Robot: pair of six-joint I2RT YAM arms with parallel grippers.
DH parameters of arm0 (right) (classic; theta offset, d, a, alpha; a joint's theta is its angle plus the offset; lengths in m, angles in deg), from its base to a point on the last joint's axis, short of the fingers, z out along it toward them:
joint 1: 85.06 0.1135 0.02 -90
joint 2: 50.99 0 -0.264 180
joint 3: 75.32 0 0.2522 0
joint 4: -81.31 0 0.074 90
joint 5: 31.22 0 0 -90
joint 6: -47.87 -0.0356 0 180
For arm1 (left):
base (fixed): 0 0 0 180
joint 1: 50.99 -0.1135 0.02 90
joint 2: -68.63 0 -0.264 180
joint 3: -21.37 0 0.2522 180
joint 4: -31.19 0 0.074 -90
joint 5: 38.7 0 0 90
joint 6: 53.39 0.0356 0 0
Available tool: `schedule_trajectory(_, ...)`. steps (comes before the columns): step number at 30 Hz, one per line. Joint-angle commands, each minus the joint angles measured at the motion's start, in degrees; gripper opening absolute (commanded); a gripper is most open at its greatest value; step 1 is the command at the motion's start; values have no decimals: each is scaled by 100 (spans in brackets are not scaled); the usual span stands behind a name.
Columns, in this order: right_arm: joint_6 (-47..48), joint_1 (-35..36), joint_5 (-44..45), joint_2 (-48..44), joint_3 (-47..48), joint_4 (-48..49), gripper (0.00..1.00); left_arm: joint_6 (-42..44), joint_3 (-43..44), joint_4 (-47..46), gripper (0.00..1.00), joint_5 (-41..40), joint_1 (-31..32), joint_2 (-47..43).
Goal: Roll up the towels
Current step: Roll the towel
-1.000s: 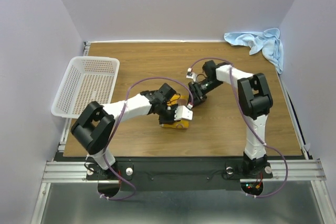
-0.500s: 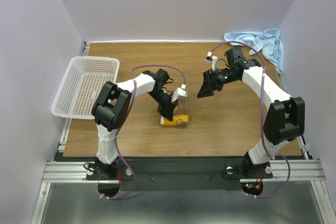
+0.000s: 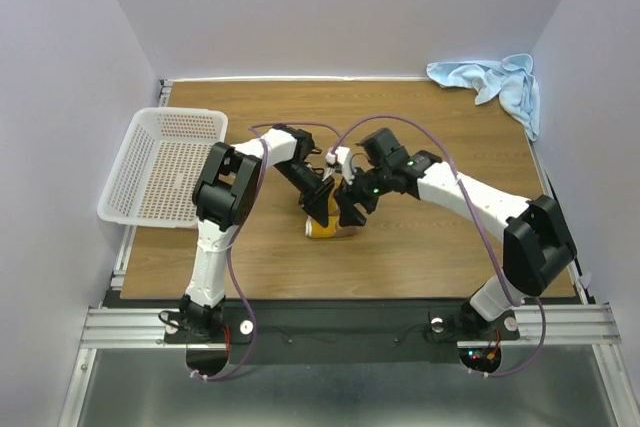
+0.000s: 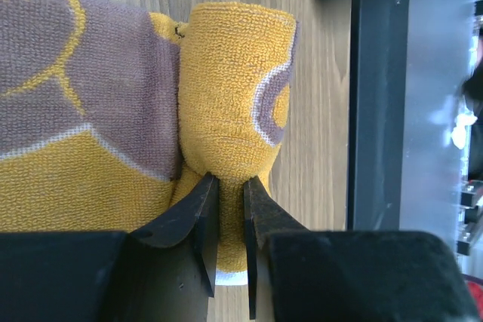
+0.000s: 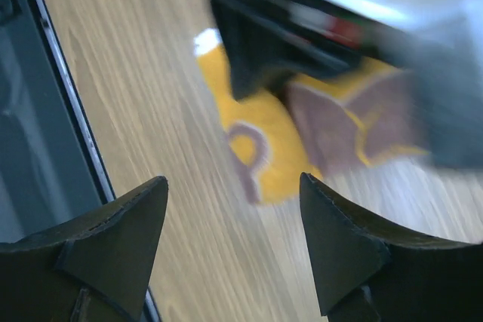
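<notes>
The mustard-yellow towel [image 3: 328,228] with a brown pattern lies rolled up near the middle front of the table. In the left wrist view the yellow towel [image 4: 234,96] shows as a tight roll beside a wider folded part. My left gripper [image 4: 231,186] is shut on the end of the roll, with a white label just under the jaws. My right gripper [image 5: 234,213] is open and hovers just above the same towel [image 5: 260,152], right next to the left gripper [image 3: 322,205]. The right gripper [image 3: 350,209] is empty. The light blue towel [image 3: 497,84] lies crumpled at the back right corner.
A white perforated basket [image 3: 165,162] stands at the table's left edge, partly overhanging it. The table's front edge and a black rail [image 5: 56,88] show close to the towel in the right wrist view.
My right arm rose a little and shifted slightly sideways over the yellow towel, beside the left gripper. My left arm shifted slightly and stays on the roll.
</notes>
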Motion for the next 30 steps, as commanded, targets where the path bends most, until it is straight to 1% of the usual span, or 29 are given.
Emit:
schedule_trajectory(1,287,578,853,-13,-194,1087,75,338,99,70,6,-707,-109,351)
schedule_trajectory(7,630,904,1152,277,-731,1835,75,330,179,52,8,-646,-232,439)
schedule_trajectory(11,665,1072,1126,541,-986,2064,73,330,223,79,9,-611,-268,466)
schedule_trajectory(13,665,1080,1099,716,-1057,2126,70,338,214,52,9,-637,-276,448)
schedule_trajectory(15,657,1072,1021,796,-1074,2135,54,330,188,44,10,-611,-285,413)
schedule_trajectory(16,648,1072,959,814,-1092,2135,34,330,170,17,10,-559,-303,378)
schedule_trajectory(17,630,1072,898,814,-1101,2135,22,330,144,0,11,-549,-312,343)
schedule_trajectory(18,569,1072,767,822,-1110,2126,12,304,83,-79,17,-532,-346,265)
schedule_trajectory(19,534,1072,696,840,-1118,2126,2,277,39,-132,20,-488,-373,212)
schedule_trajectory(20,412,1054,565,857,-1118,2117,1,260,-14,-254,28,-462,-434,141)
schedule_trajectory(22,341,1002,345,901,-1110,1978,1,129,-198,-422,35,-374,-531,-121)
schedule_trajectory(23,244,880,65,1015,-1040,1890,0,93,-269,-579,41,-330,-575,-236)
schedule_trajectory(25,139,730,-244,1147,-943,1609,0,-56,-436,-720,48,-268,-742,-578)
schedule_trajectory(26,121,564,-411,1200,-890,1529,1,-83,-489,-791,53,-268,-812,-693)
schedule_trajectory(27,77,484,-708,1314,-864,1450,1,-83,-524,-835,56,-259,-865,-799)
schedule_trajectory(30,50,255,-1087,1577,-654,1090,1,-75,-603,-809,65,-233,-1120,-1151)
